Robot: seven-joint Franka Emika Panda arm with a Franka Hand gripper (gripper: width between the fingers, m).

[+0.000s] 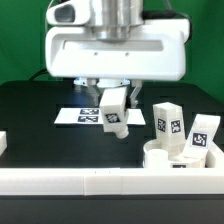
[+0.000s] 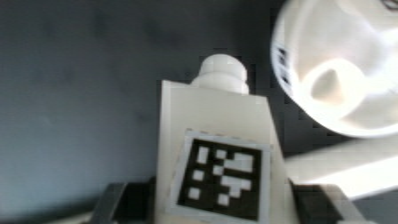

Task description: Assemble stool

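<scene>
My gripper [image 1: 112, 100] is shut on a white stool leg [image 1: 114, 110] with a black-and-white tag and holds it tilted above the black table, in front of the marker board [image 1: 88, 116]. In the wrist view the leg [image 2: 217, 140] fills the middle, its round peg end pointing away, with dark fingers [image 2: 121, 203] on both sides. The round white seat [image 1: 172, 156] lies at the exterior view's right near the front rail, with two tagged legs [image 1: 167, 127] [image 1: 203, 137] standing on it. The seat's rim [image 2: 338, 70] also shows in the wrist view.
A long white border rail [image 1: 110, 182] runs across the front of the table. A small white part [image 1: 3, 143] sits at the exterior view's left edge. The black table [image 1: 40, 115] lies around the marker board.
</scene>
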